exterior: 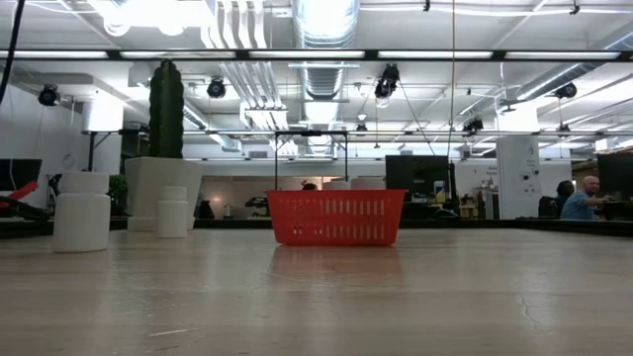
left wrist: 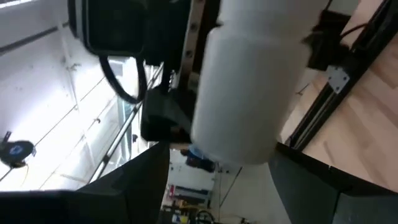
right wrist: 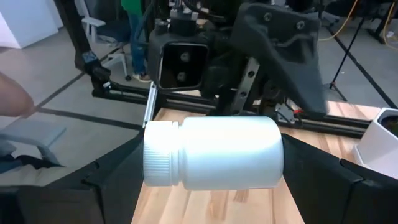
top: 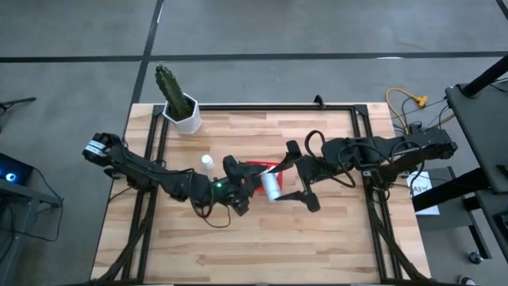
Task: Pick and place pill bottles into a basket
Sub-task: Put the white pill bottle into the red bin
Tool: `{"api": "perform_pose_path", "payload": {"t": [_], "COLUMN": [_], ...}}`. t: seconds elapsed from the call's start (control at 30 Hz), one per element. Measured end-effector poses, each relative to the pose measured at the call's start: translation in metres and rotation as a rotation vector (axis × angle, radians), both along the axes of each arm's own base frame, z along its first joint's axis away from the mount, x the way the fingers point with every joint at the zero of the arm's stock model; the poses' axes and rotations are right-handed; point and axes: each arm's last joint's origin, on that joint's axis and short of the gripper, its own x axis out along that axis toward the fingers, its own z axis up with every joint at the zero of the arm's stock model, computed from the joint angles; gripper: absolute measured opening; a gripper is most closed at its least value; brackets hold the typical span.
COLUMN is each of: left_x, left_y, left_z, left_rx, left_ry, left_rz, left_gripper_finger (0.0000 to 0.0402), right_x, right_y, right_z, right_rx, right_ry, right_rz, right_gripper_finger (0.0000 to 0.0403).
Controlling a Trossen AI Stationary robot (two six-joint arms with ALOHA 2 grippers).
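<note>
Your right gripper (top: 275,189) is pinching a bottle (top: 271,186), fingers pressed on its ends, and in the high view the basket (top: 255,168) lies almost directly under it, a little toward the left arm. That is the relation your next move likely turns on: the bottle hangs over the basket's near rim, and in the right wrist view (right wrist: 211,154) its long axis lies across your fingers, cap to one side, so it would probably drop in on its side. Your left gripper (top: 238,199) sits just beside the basket on the other side, equally close; its wrist view shows a bottle (left wrist: 252,81) large between its fingers, but you cannot tell whether that arm grips it. The low view shows what the others do not: the basket (exterior: 336,218) standing square on the table (exterior: 316,297), with two more bottles (exterior: 81,211) upright well off to one side, near the cactus pot (exterior: 158,193). Neither gripper shows there.
</note>
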Motion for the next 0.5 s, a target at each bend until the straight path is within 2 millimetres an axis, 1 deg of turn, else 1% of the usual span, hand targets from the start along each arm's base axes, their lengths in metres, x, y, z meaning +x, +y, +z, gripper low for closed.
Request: {"api": "perform_pose_path", "payload": {"t": [0.17, 0.37, 0.5], "left_x": [0.002, 0.007, 0.009], "left_y": [-0.009, -0.013, -0.014], "left_z": [-0.003, -0.007, -0.006], "left_rx": [0.012, 0.026, 0.071], "left_ry": [-0.003, -0.013, -0.027], "left_rz": [-0.073, -0.087, -0.082], "left_gripper_finger": [0.0251, 0.0250, 0.0232], "right_x": [0.000, 0.000, 0.000], "right_y": [0.000, 0.000, 0.000], "right_z": [0.001, 0.001, 0.002], "right_rx": [0.004, 0.010, 0.014], "right_ry": [-0.015, -0.013, -0.014], "right_rz": [-0.001, 0.003, 0.002], "right_gripper_finger": [0.0315, 0.0315, 0.0315]}}
